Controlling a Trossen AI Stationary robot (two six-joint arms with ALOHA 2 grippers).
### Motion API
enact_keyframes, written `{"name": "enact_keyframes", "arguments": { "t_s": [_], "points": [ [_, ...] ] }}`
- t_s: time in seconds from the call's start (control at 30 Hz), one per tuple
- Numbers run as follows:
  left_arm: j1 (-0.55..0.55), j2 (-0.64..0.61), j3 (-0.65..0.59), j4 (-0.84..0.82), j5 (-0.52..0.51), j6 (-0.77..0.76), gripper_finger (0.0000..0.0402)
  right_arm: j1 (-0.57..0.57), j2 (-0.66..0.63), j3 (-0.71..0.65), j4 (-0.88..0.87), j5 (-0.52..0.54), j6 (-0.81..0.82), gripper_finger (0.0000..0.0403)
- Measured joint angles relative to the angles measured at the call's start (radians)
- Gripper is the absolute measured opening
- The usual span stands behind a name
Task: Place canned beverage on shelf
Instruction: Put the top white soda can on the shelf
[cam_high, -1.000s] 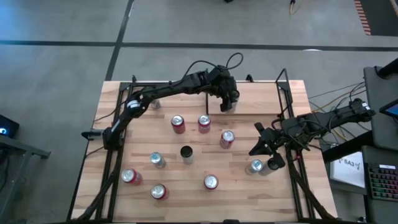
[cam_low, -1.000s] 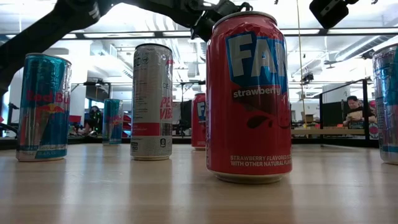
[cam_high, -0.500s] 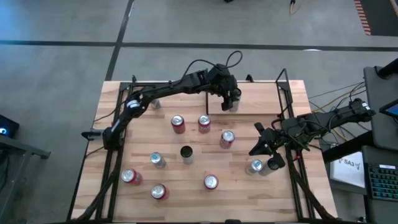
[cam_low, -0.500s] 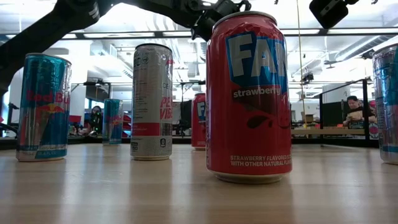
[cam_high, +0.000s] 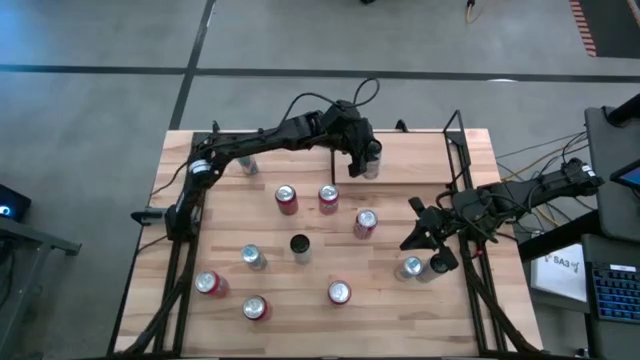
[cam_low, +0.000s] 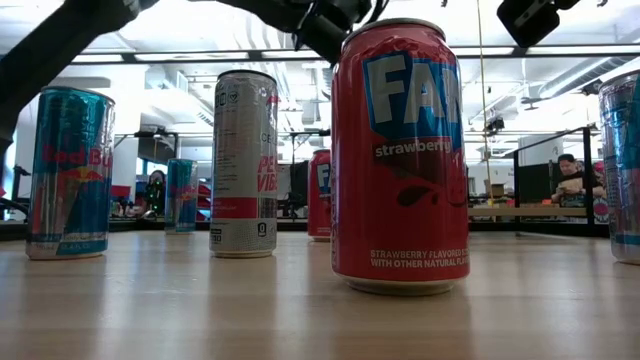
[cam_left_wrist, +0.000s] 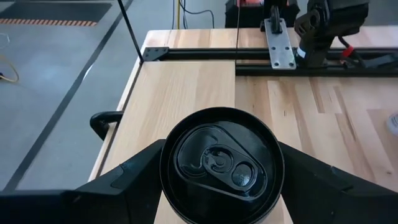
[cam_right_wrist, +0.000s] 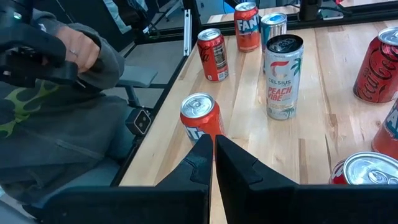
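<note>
My left gripper (cam_high: 362, 162) reaches over the table's far middle and is shut on a dark-topped canned beverage (cam_left_wrist: 217, 165), seen from above in the left wrist view. The shelf (cam_left_wrist: 186, 87), a light-wood board edged by thin black rods, lies under and beyond the can at the table's far right (cam_high: 415, 150). At the table's right side my right gripper (cam_high: 410, 240) hangs shut with nothing in it (cam_right_wrist: 213, 155). My left gripper pinches the can's round side wall just under its rim (cam_left_wrist: 163, 171) between its two fingers (cam_left_wrist: 134, 177), one on each side. The fingers slant downward from the table's left. The can stands upright in the hold; its bottom is hidden.
Several cans stand on the tabletop: red ones (cam_high: 287, 199) (cam_high: 328, 197) (cam_high: 365, 222), a whitish one with a black top (cam_high: 299, 244), silver ones (cam_high: 252, 257) (cam_high: 411, 267). A person's sleeve and hand (cam_right_wrist: 62, 74) show beyond the table's edge. Black frame rails (cam_high: 180, 230) run along both sides.
My left gripper has risen a little and drawn slightly toward the table's left with the can, which stays upright between the fingers.
</note>
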Motion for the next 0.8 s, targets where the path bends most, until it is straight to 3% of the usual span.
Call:
{"name": "enact_keyframes", "arguments": {
  "t_s": [0.2, 0.8],
  "points": [
    [0.005, -0.054, -0.142, 0.149, -0.016, -0.029, 0.0252, 0.000, 0.003, -0.006, 0.009, 0.000, 0.000, 0.0009],
    [0.033, -0.049, -0.142, 0.073, -0.111, -0.037, 0.0252, 0.000, 0.040, -0.007, 0.038, 0.000, -0.006, 0.0009]
  ]
}}
